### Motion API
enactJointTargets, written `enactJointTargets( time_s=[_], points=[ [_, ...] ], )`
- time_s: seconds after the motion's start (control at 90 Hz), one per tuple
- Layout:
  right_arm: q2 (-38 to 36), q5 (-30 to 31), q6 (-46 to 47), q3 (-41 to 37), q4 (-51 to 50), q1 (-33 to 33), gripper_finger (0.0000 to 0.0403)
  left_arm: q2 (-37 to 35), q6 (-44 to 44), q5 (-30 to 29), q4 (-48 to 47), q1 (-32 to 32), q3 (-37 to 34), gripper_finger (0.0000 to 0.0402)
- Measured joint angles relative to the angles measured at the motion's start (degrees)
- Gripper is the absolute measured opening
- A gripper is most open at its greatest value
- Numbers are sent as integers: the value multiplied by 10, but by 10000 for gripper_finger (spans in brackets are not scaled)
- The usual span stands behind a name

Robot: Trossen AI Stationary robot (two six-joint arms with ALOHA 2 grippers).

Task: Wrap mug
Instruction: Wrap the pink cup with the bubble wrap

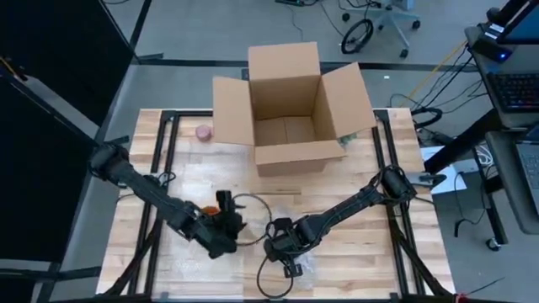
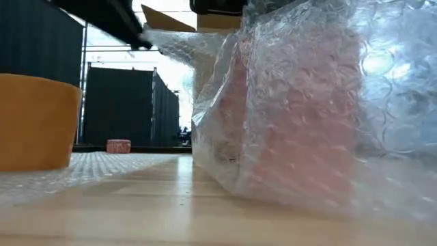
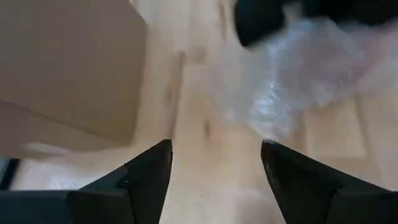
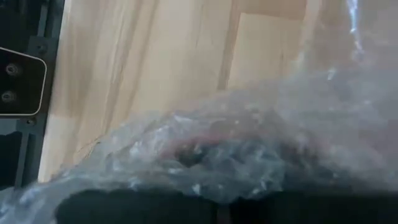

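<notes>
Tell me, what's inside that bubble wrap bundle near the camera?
Through the bubble wrap a reddish-pink shape shows, probably the mug. Its handle and rim are blurred by the plastic, so the outline cannot be made out.

High cam slanting down; low cam tabletop level; both share box (image 1: 289,109), bubble wrap (image 2: 321,102)

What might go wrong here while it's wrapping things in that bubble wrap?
The bubble wrap lies loosely bunched over a reddish thing, so it may slip off or unfold. The left gripper is open and holds nothing, so nothing pins the sheet on that side. The right gripper sits buried in wrap; its hold cannot be judged.
</notes>
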Motion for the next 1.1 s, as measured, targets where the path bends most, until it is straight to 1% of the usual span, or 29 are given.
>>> enactJointTargets(
  time_s=[0.067,0.122,0.167,0.244,0.356,0.411,0.467,0.544,0.589,0.656,0.733,0.778,0.911,0.989,1.1],
  points=[
    [0,0,-1,0,1,0,0,1,44,45,28,21,0,237],
    [0,0,-2,0,2,0,0,13,74,89,49,37,0,237],
    [0,0,-2,0,2,0,0,26,93,111,67,47,0,237],
    [0,2,-2,0,3,0,0,42,117,125,82,55,-1,237],
    [0,3,-2,0,4,0,0,59,134,141,132,58,-1,236],
    [0,3,-3,0,4,0,0,64,144,151,161,58,-1,229],
    [0,3,-3,0,5,0,0,65,145,157,167,59,-1,213],
    [0,3,-6,0,8,0,0,65,142,159,170,62,-1,175],
    [0,2,-10,0,10,0,0,65,141,163,180,66,-5,146],
    [0,2,-18,0,12,0,0,65,140,186,196,71,-9,99],
    [0,1,-21,0,13,0,0,65,122,203,196,73,-9,40],
    [0,1,-24,0,13,0,0,65,108,205,185,73,-9,16],
    [0,0,-31,0,14,0,0,58,52,197,145,60,-1,6],
    [0,0,-34,0,15,-1,0,54,22,183,147,50,6,1],
    [0,0,-34,0,15,-1,0,55,-33,182,149,41,9,1]
  ],
)
